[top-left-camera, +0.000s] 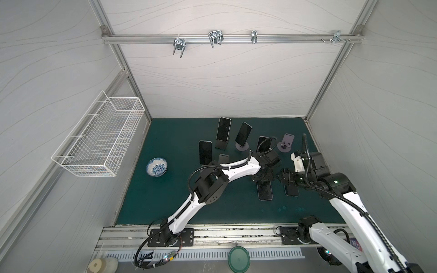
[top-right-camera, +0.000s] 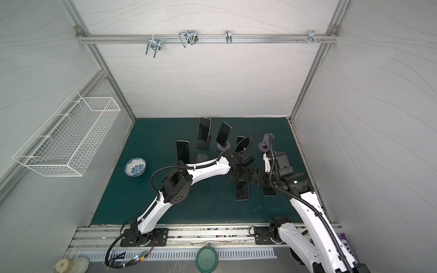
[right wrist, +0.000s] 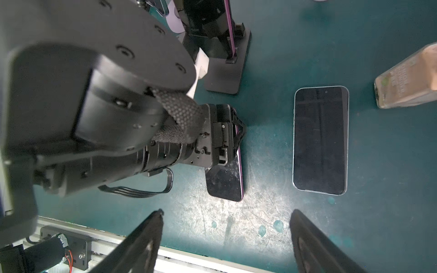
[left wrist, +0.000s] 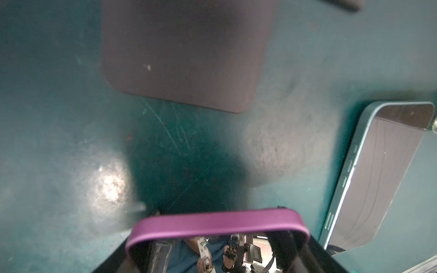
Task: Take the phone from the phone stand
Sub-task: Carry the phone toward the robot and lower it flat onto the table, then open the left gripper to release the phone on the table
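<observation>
Closest to the left wrist camera is the short purple edge of the phone (left wrist: 217, 224), clamped between the closed jaws of the left gripper (right wrist: 233, 139). Just beyond it sits the black stand (right wrist: 224, 75) with the flat rectangular base, which carries a standing phone (top-left-camera: 262, 144) of its own. The held phone is clear of that stand and low over the green counter (right wrist: 267, 146), on the side of the stand toward the arms' bases. The lifting-off therefore looks done, and I judge the step in hand to be the laying down. Its long axis runs straight away from the stand, with the gripped end nearest the stand, the free end pointing toward the arms' bases, and the screen up. In the right wrist view it slopes, gripped end higher and free end down by the counter; whether that free end touches the surface I cannot tell from these angles. A flat phone (right wrist: 320, 139) lies screen up on the right-arm side of the stand, parallel to the held one and apart from it. The right gripper (right wrist: 227, 212) hangs over the counter on that same side, its jaws spread wide with nothing between them. The next move probably calls for lowering the gripped end until the phone lies flat. The left jaws would then open and draw up and away without dragging the phone or bumping the stand's base close behind.
</observation>
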Available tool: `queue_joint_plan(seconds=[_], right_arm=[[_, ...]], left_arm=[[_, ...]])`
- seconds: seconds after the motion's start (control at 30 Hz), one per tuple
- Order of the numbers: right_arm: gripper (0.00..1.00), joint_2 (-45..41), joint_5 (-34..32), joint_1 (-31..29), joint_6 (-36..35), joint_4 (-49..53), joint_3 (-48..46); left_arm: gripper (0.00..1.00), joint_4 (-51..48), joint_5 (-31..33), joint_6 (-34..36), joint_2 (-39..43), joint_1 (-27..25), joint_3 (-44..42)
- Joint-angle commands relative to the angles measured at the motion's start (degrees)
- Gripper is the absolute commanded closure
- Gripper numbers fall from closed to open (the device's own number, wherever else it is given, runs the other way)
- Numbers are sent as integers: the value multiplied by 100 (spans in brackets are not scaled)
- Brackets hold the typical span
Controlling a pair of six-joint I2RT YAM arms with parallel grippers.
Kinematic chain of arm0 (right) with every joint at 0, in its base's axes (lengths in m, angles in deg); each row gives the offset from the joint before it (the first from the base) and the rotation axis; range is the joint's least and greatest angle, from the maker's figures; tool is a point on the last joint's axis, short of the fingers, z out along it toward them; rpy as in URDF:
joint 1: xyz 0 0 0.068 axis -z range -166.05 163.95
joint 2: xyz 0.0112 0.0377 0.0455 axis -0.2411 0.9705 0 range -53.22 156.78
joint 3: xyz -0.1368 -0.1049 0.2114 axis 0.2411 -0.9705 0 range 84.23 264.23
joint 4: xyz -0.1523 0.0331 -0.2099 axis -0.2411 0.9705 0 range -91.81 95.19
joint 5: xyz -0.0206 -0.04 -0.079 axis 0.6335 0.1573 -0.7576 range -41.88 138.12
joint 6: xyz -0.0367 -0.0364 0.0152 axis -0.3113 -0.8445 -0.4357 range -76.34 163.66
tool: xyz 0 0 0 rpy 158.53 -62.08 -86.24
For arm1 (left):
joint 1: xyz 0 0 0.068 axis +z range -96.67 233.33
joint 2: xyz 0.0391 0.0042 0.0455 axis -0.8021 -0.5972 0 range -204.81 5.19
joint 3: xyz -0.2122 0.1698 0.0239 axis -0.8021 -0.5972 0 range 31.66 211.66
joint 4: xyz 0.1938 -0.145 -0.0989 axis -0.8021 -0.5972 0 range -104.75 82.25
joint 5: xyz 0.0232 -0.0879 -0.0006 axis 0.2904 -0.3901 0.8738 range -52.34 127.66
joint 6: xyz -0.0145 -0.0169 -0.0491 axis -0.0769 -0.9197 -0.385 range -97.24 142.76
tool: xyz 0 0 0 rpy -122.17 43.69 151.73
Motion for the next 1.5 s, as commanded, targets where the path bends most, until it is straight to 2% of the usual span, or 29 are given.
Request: queue_joint_plan(seconds=[0.0, 0.77, 1.13, 1.47], right_arm=[[14, -61, -105, 26, -42, 82, -17], [15, -268, -178, 28, -118, 14, -54], [14, -277, -156, 27, -148, 18, -46], [14, -380, -179, 26, -170, -43, -63]], left_arm=[[38, -247, 117, -232, -184, -32, 234], [21, -528, 190, -334, -374, -85, 552], [19, -559, 238, -375, -348, -101, 580], [17, -713, 725, -251, 25, -123, 546]])
